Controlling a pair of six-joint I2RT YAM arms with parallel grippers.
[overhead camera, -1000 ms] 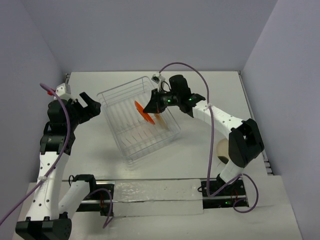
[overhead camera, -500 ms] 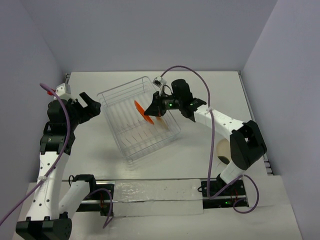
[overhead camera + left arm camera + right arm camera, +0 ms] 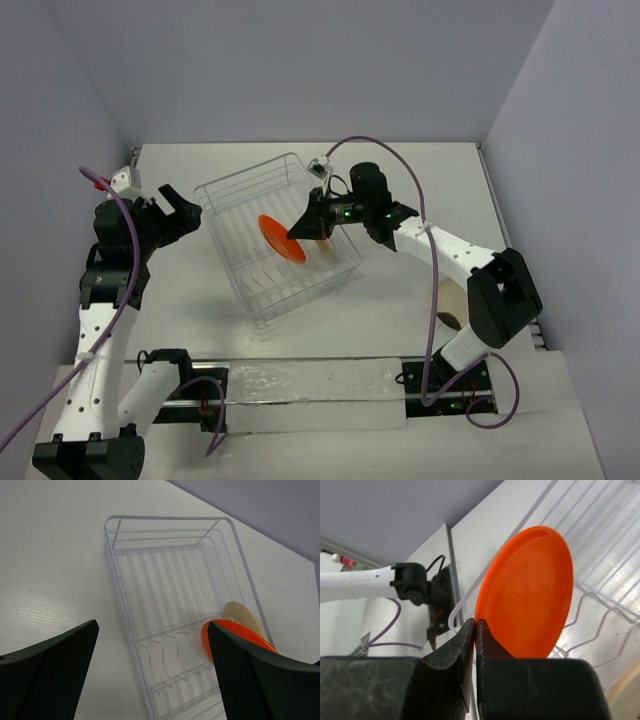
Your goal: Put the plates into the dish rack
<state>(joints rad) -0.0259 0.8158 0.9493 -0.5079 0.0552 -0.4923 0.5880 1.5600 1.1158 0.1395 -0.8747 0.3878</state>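
The glossy orange plate (image 3: 282, 238) hangs tilted over the middle of the wire dish rack (image 3: 262, 300). My right gripper (image 3: 303, 229) is shut on its right rim. In the right wrist view the jaws (image 3: 477, 630) pinch the edge of the orange plate (image 3: 525, 595) above the slot wires (image 3: 600, 605). One beige plate (image 3: 326, 250) stands in the rack just right of the orange one, also visible as the beige plate (image 3: 240, 617) behind the orange plate (image 3: 235, 630). My left gripper (image 3: 180, 212) is open beside the rack's left side, holding nothing.
Another beige plate (image 3: 452, 296) lies on the table near the right arm's base, partly hidden by the arm. The rack (image 3: 165, 518) sits askew on the white table. Grey walls close in on the left, back and right.
The right gripper has carried the orange plate slightly toward the front, further over the rack's middle, and its face now tilts more toward the camera. The left arm has not moved.
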